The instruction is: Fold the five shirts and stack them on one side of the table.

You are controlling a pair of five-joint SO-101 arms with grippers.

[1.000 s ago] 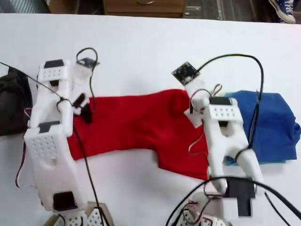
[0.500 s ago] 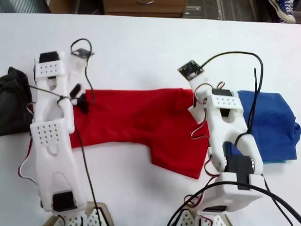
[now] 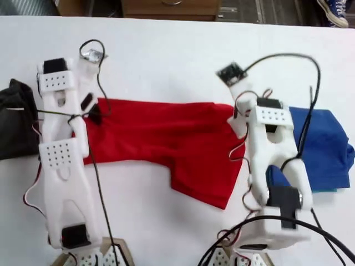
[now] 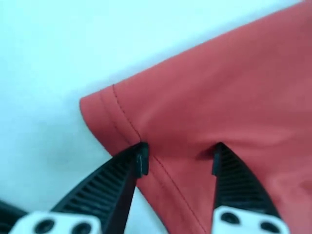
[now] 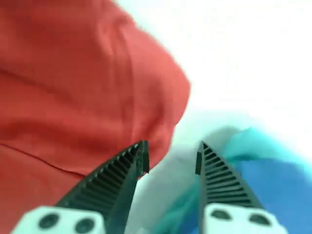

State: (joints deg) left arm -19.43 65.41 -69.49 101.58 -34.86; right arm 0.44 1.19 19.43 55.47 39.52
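Note:
A red shirt (image 3: 166, 141) lies spread across the middle of the white table (image 3: 166, 55), one sleeve hanging toward the near edge. My left gripper (image 4: 179, 157) stands open over the shirt's left hem corner (image 4: 112, 112), both fingertips down on the red cloth; from above it sits at the shirt's left end (image 3: 92, 109). My right gripper (image 5: 171, 157) is open at the shirt's right edge (image 5: 165, 97), one finger on red cloth, the other over bare table. A folded blue shirt (image 3: 324, 147) lies just to the right. A dark shirt (image 3: 14, 119) sits bunched at the far left.
Both white arms (image 3: 61, 166) (image 3: 272, 166) stretch out from the near edge, with cables looping over them. The blue shirt's edge (image 5: 273, 180) lies close beyond my right gripper. Open tabletop lies on the far side, and furniture stands past the table's far edge.
Both arms have moved farther out across the table. The red shirt's top edge has shifted with them, and its hanging sleeve has slid to the left.

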